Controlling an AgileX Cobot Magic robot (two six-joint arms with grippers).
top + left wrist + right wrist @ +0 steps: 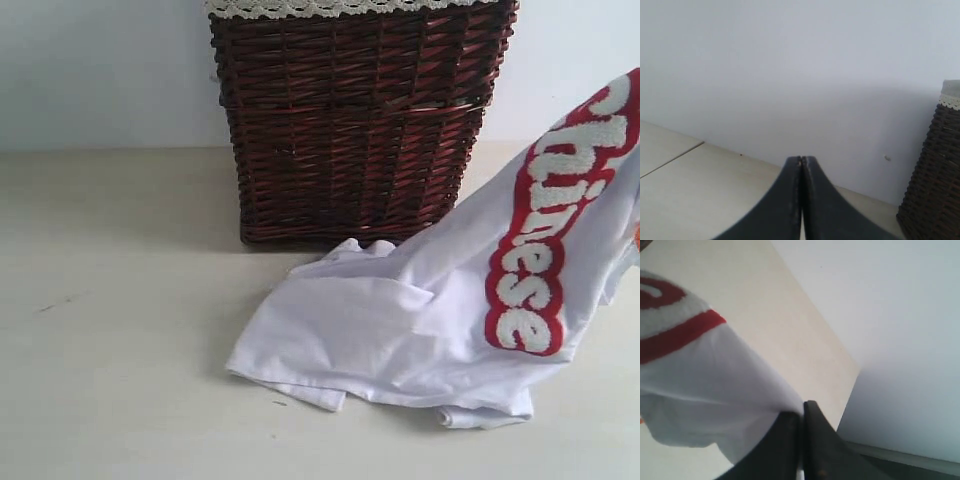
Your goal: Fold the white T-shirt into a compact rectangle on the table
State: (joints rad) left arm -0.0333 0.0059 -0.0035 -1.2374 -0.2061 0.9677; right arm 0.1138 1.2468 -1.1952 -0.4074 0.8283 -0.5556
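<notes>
A: Right end effector (801,411): what was its state?
B: Jaws pressed together, pinching a fold of the shirt (715,385). The cloth hung from the tips, above the table (770,315).
A: And the left end effector (801,159)?
B: Jaws pressed together, with nothing between them. It was held over the table and pointed toward the wall (790,75), with the basket (935,175) in its view.
A: Where was the shirt in the exterior view?
B: It was raised at the right edge of the view and sloped down to the left. Its lower part lay bunched on the table, just in front of the basket. I could not tell whether cloth and basket touched. The red-outlined lettering (540,240) ran along the raised part, and the crumpled hem lay nearest the camera.
</notes>
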